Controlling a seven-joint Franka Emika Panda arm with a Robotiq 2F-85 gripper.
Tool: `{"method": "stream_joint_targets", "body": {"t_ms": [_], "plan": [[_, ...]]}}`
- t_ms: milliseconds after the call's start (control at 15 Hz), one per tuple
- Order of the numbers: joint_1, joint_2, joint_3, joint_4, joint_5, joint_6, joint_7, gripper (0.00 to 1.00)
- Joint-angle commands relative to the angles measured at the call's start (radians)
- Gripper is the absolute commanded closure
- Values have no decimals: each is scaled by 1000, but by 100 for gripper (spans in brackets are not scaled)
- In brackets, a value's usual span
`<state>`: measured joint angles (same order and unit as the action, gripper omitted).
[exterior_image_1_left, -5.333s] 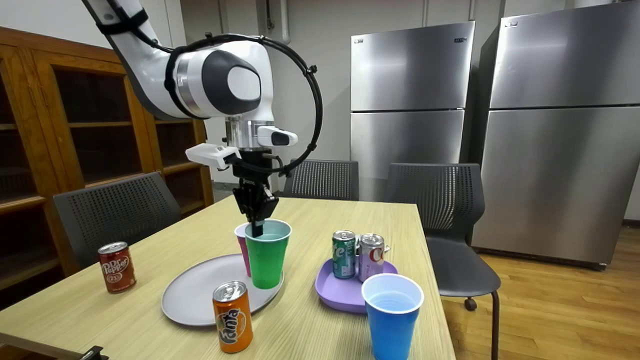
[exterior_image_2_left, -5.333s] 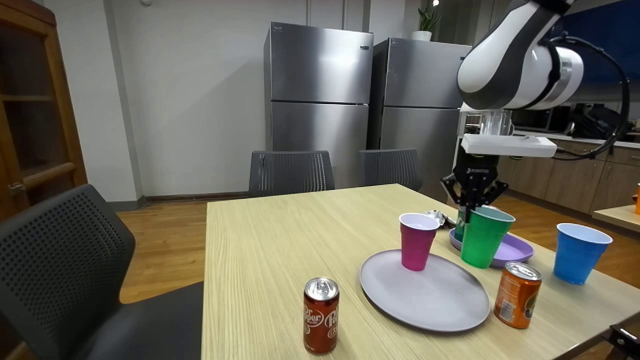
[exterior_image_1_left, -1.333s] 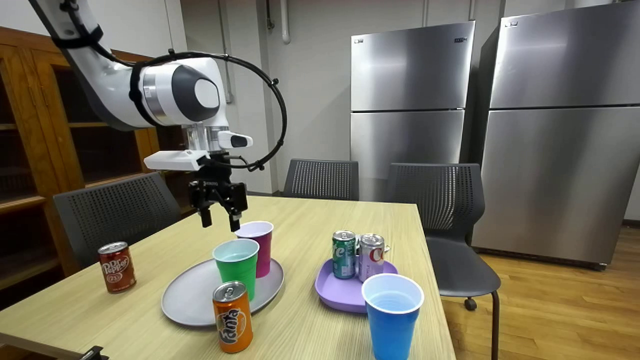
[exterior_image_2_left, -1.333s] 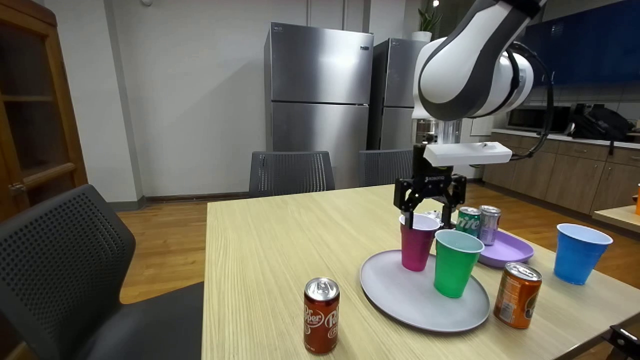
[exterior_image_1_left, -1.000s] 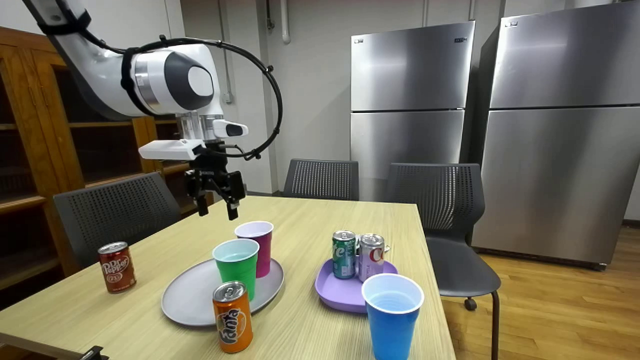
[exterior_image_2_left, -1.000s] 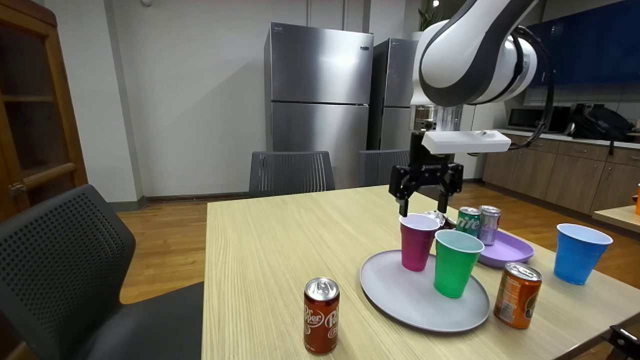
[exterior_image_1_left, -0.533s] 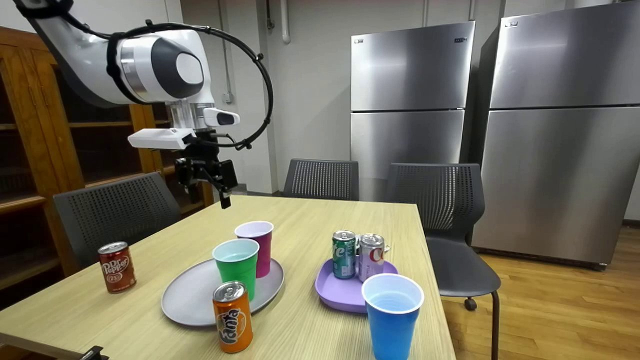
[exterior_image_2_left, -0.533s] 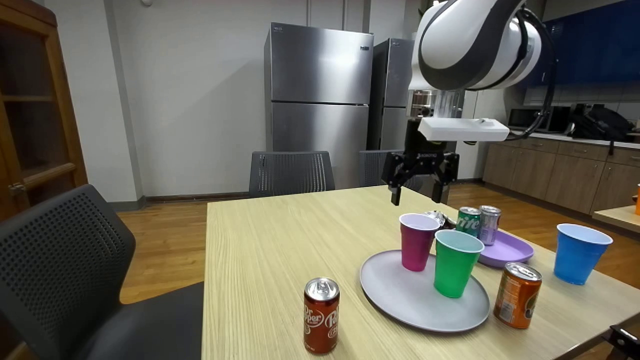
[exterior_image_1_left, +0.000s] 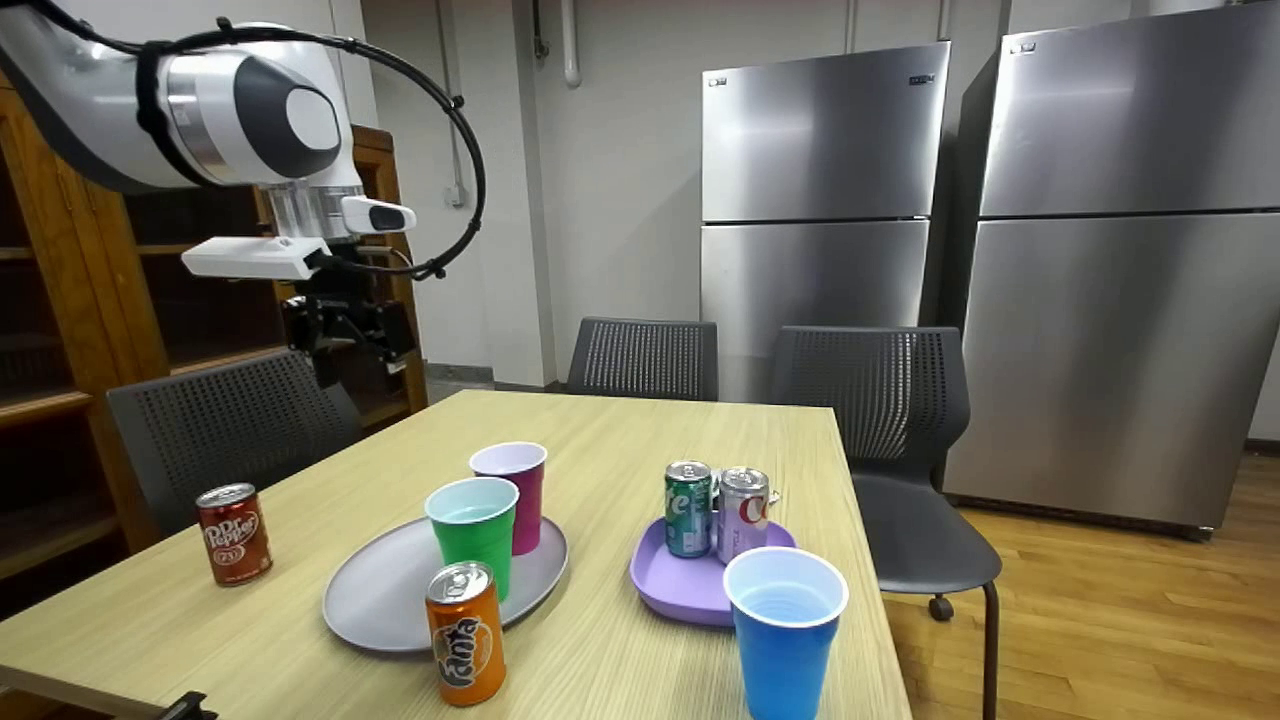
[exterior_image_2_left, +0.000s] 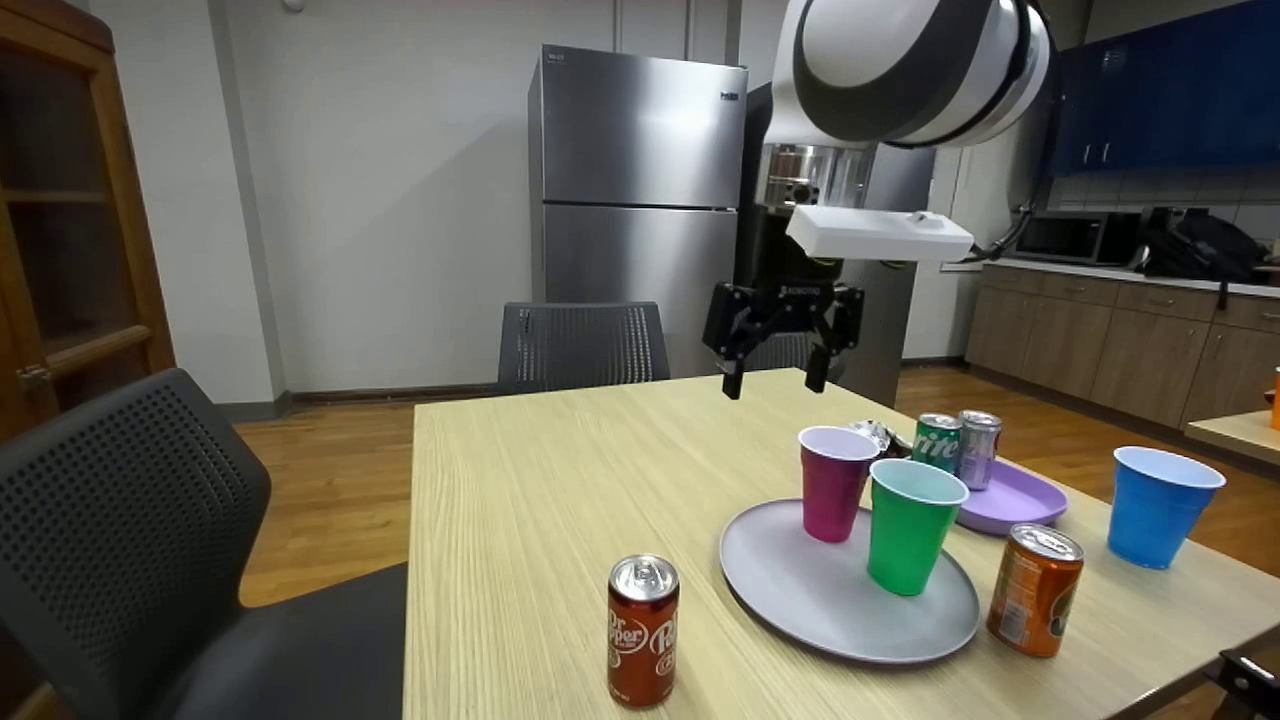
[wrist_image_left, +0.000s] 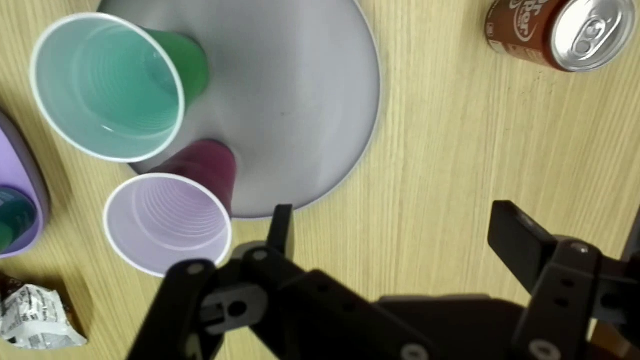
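Reading the labels: you can make out "Dr Pepper" on the dark red can (exterior_image_2_left: 642, 640), "Fanta" on the orange can (exterior_image_1_left: 465, 640), "rite" on the green can (exterior_image_2_left: 937, 445) and a red "C" on the lilac can (exterior_image_1_left: 742, 518).
Hand (exterior_image_2_left: 775, 381): released, jaws spread wide above your desk (exterior_image_2_left: 560, 500), nearest the magenta cup (exterior_image_2_left: 832, 495); "Robotiq" is lettered on it.
Standing on your plate (exterior_image_2_left: 790, 610): magenta cup and green cup (exterior_image_2_left: 910, 540), upright, close together, smooth and tapering, with pale, ribbed insides.
Plate: round, flat, matte gray.
Purple tray (exterior_image_2_left: 1012, 500): rounded, holding the green can and the lilac can.
Wrapper (wrist_image_left: 39, 320): crinkled, silvery, by the tray, print too small to read.
Blue cup (exterior_image_1_left: 785, 650): upright, near the tray.
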<state>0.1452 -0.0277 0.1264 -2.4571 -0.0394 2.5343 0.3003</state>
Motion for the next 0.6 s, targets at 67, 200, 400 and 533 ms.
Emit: {"method": "stream_joint_targets", "body": {"t_ms": [67,200,400,533], "plan": [[42,3,52,41,19,-41,-29,0],[62,18,72,55,18,-45,-26,0],[87,51,97,78,9,-52,-14,0],[100,80,107,98,-2,-57,-8,0]]}}
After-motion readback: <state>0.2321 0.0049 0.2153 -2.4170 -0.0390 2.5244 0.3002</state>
